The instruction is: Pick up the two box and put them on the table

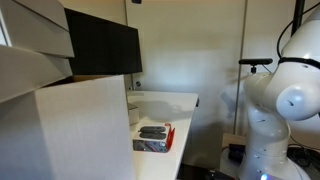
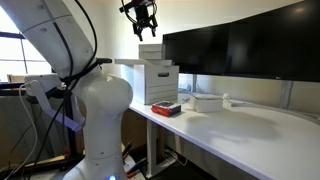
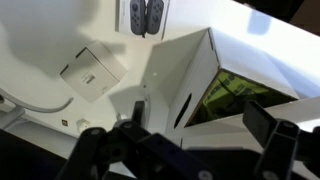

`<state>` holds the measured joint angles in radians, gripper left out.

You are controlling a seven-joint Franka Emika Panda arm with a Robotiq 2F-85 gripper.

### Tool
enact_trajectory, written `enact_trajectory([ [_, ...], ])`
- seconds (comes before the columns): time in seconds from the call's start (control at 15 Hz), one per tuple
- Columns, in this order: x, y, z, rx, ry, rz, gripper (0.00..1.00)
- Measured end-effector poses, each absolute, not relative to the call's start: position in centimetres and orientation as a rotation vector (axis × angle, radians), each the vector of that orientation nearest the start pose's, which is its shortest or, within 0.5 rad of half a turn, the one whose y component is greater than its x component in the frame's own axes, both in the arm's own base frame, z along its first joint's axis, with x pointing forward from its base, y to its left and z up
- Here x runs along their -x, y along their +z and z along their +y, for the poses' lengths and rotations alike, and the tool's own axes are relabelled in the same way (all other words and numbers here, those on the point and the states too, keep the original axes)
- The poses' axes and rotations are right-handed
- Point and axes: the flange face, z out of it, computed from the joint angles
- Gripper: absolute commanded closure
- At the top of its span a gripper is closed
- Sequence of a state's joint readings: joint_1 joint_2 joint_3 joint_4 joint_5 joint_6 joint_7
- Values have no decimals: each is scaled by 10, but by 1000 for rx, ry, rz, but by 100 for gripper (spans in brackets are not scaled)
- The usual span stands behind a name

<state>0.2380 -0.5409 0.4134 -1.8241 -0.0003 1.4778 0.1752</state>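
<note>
In an exterior view, the long white smooth tabletop carries a red-edged box with dark game controllers pictured on top at its near edge, beside a big pale cardboard carton.

In an exterior view, the black Robotiq gripper hangs high above the carton at the table's end. A small plain white flat box lies on the tabletop past the red-edged box; it is possibly two boxes, but the picture is too coarse to tell.

In the wrist view, the gripper fingers are spread wide and hold nothing. They are above the open carton. The white flat box rests on the tabletop beside the carton.

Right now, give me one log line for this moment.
tool open, empty | high above stacked cartons | small white box on table | red-edged box beside cartons
</note>
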Motion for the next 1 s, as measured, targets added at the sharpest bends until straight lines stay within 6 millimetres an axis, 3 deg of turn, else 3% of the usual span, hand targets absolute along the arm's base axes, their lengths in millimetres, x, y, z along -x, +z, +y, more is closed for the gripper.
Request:
enact_trajectory([
  [0.27, -284, 751, 291, 3144, -334, -769, 0],
  [0.47, -306, 760, 320, 3040, -403, -898, 0],
  [0.8, -332, 741, 395, 2838, -355, -1205, 0],
  [1.0, -346, 731, 427, 2700, -329, -1394, 0],
])
